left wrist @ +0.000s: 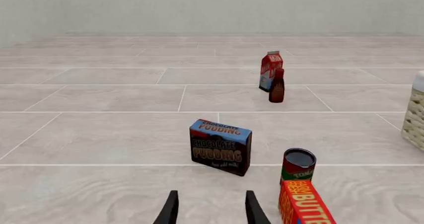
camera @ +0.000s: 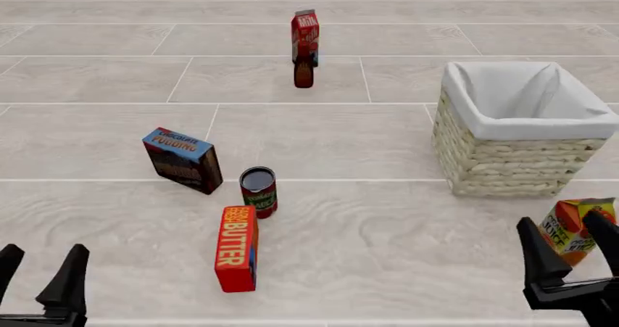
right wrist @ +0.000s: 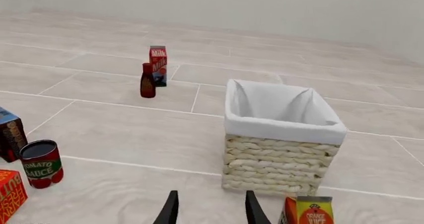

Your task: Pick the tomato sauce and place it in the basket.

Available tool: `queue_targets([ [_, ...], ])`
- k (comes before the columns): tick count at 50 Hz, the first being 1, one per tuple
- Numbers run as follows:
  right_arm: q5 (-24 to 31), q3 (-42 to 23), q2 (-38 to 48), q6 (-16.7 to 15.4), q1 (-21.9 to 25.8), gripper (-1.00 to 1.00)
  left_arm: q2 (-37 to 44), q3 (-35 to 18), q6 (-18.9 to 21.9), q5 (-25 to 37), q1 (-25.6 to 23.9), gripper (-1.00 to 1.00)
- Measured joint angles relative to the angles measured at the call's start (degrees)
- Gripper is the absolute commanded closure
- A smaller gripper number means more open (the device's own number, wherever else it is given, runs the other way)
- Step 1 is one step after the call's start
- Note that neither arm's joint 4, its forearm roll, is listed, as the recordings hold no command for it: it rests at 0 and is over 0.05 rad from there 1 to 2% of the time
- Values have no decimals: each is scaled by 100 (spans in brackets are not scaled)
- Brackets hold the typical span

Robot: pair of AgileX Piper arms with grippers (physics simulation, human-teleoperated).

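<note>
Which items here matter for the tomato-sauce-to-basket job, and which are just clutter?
Task items:
tomato sauce
basket

Clutter:
butter box
pudding box
milk carton
dark bottle
orange juice carton

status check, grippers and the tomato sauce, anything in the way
Left gripper and right gripper open, empty, low. Tomato sauce upright, untouched, between pudding box and butter box. Basket empty.
</note>
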Motion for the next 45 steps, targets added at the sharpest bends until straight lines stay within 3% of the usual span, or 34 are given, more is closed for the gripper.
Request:
queue_targets([
  [10,-291,-247,606,-93,308,-100,0,0,0,0,0,-100],
  [45,-396,-1403,2209,-136,1513,-100,0,0,0,0,0,-100],
])
